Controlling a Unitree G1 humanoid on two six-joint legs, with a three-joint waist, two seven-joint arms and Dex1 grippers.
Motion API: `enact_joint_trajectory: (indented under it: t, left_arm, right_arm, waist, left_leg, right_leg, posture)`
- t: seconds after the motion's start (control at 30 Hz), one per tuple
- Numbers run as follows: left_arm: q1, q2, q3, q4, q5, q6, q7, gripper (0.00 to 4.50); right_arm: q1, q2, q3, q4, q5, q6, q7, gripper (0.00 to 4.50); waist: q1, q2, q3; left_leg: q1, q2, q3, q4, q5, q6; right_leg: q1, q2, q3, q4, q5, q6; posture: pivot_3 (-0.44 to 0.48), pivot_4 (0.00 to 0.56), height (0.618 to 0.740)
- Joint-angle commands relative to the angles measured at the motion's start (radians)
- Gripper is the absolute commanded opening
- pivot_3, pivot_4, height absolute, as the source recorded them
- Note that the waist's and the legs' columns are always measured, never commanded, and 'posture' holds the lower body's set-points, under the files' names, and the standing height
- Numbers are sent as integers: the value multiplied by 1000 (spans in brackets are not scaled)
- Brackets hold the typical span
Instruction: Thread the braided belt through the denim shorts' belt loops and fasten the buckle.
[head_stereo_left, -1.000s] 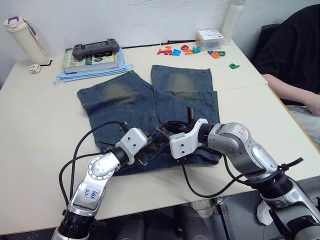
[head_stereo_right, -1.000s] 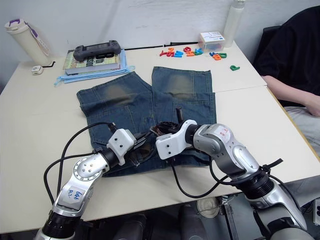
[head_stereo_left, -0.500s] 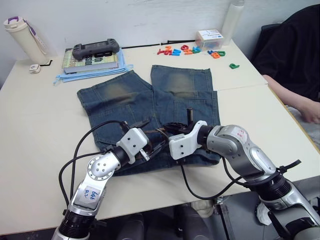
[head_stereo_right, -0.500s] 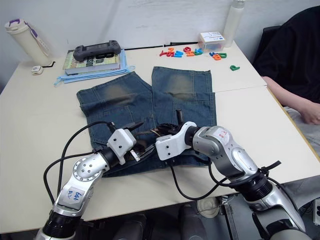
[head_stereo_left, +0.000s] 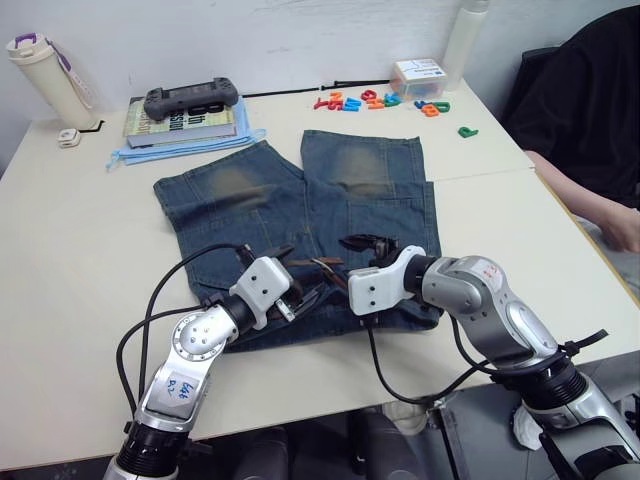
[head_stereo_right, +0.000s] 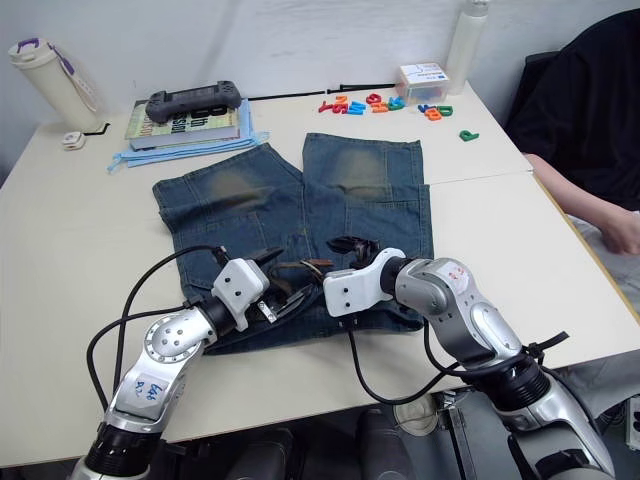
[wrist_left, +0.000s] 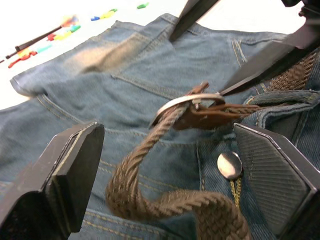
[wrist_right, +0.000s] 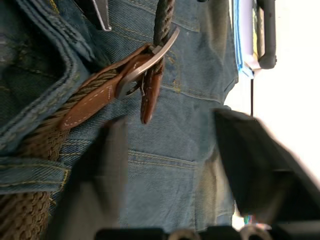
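My left gripper (wrist_left: 165, 170) is spread wide, fingers either side of a loop of the braided belt (wrist_left: 150, 195), gripping nothing. The buckle (wrist_left: 182, 105) sits just ahead, the strap passing through it, over the denim shorts (head_stereo_left: 290, 200). My right gripper (wrist_right: 170, 170) is partly open and still opening, the buckle just beyond its fingertips.
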Motion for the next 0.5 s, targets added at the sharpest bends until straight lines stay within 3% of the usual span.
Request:
enact_joint_trajectory:
  t: [0.03,0.4,0.5]
  left_arm:
    - [3,-2,3,-28,-14,-3,-6,4500]
    - [6,-5,-1,-41,-12,-3,-7,4500]
    - [6,-4,-1,-45,-11,-5,-8,4500]
  right_arm:
    - [4,16,1,-10,-2,6,-3,3191]
    - [-10,62,26,56,-39,-6,-38,3191]
    - [-12,62,24,62,-41,-7,-40,2500]
  waist:
    - [0,0,0]
    - [0,0,0]
    - [0,0,0]
  left_leg:
    - [0,0,0,0,0,0]
    - [0,0,0,0,0,0]
    - [0,0,0,0,0,0]
  right_leg:
    - [0,0,0,0,0,0]
    - [0,0,0,0,0,0]
    - [0,0,0,0,0,0]
  posture:
    - [0,150,714]
    - [0,150,714]
    - [0,150,714]
